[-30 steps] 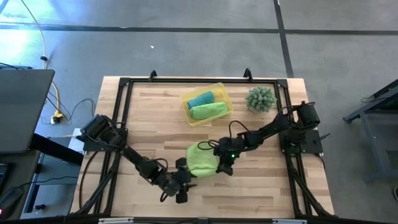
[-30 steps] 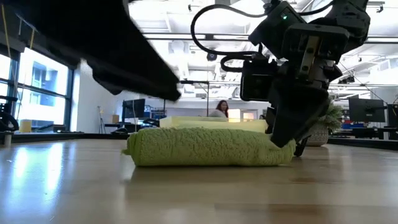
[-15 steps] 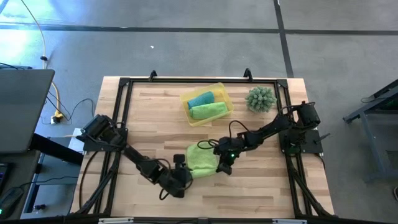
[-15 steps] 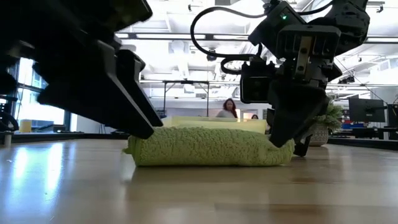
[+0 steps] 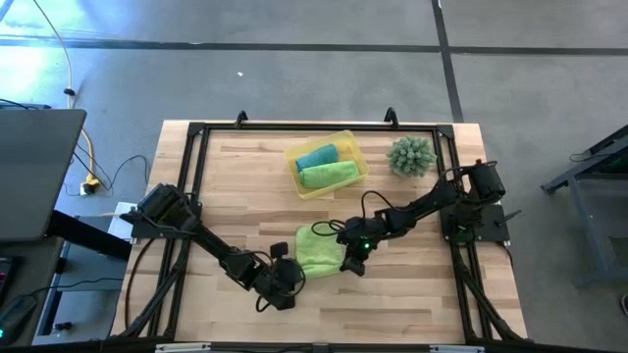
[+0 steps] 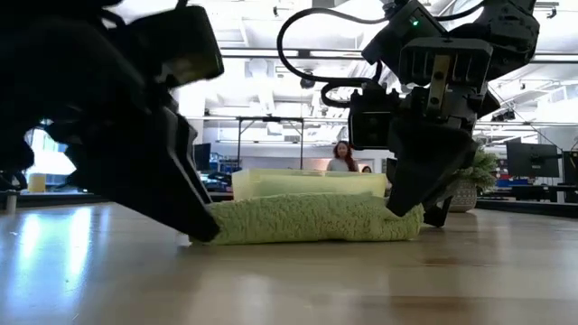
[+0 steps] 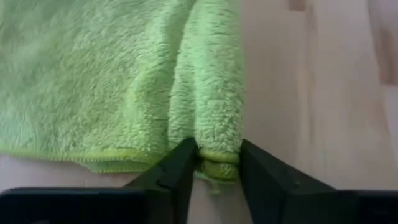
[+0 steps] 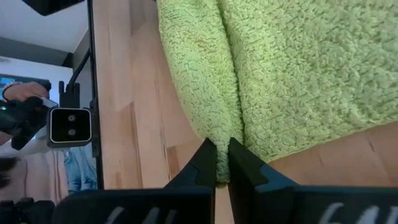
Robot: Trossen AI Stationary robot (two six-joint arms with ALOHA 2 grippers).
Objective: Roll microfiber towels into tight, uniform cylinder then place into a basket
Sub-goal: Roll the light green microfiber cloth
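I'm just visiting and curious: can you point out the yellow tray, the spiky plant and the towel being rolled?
yellow tray (image 5: 293, 156): overhead view, on its left rim.
spiky plant (image 5: 411, 155): overhead view, centre of the ball.
green towel (image 5: 316, 251): overhead view, middle of the cloth between both arms.

Even, bright light covers the desk (image 5: 245, 196) from overhead, with faint shadows. At table height, ceiling lights and windows glare, turning the near arm into a blurred silhouette. Wrist views look soft.
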